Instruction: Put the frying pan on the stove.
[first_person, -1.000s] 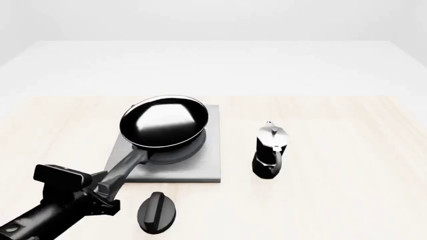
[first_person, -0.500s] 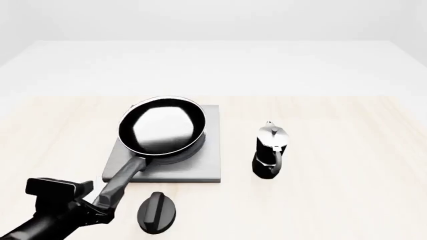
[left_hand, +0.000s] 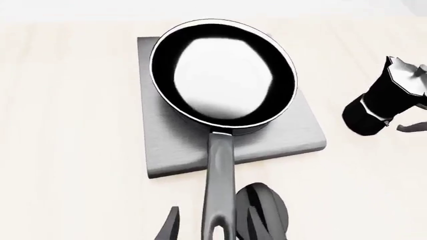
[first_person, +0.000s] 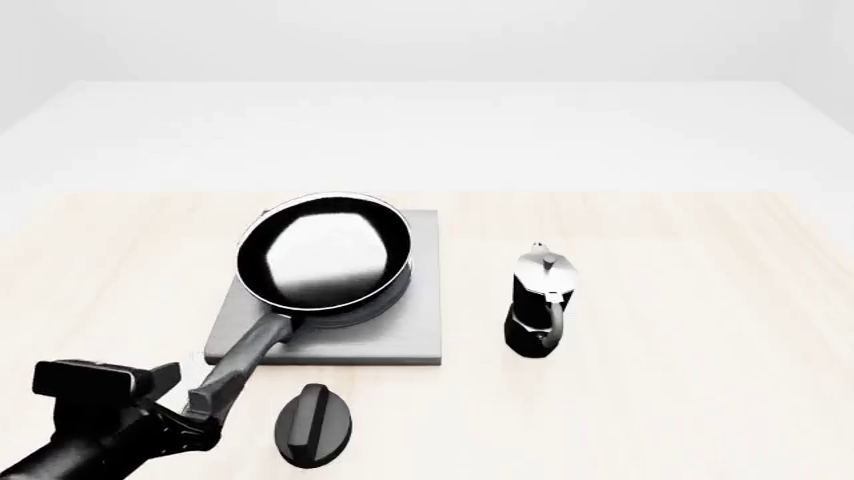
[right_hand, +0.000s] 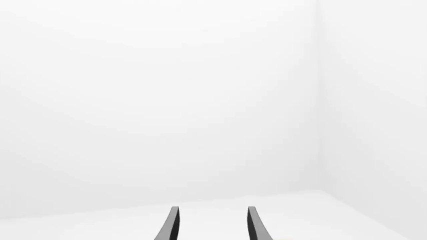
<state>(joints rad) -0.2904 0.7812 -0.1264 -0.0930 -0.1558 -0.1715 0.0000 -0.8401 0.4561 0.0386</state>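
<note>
Both jaws parted and empty, frying pan resting on stove, left gripper at handle end.

The frying pan sits on the stove. Its long handle sticks out past the stove's edge, between the two fingers of the left gripper, which are spread apart. A black knob lies just beside the handle. A moka pot stands near the stove.
</note>
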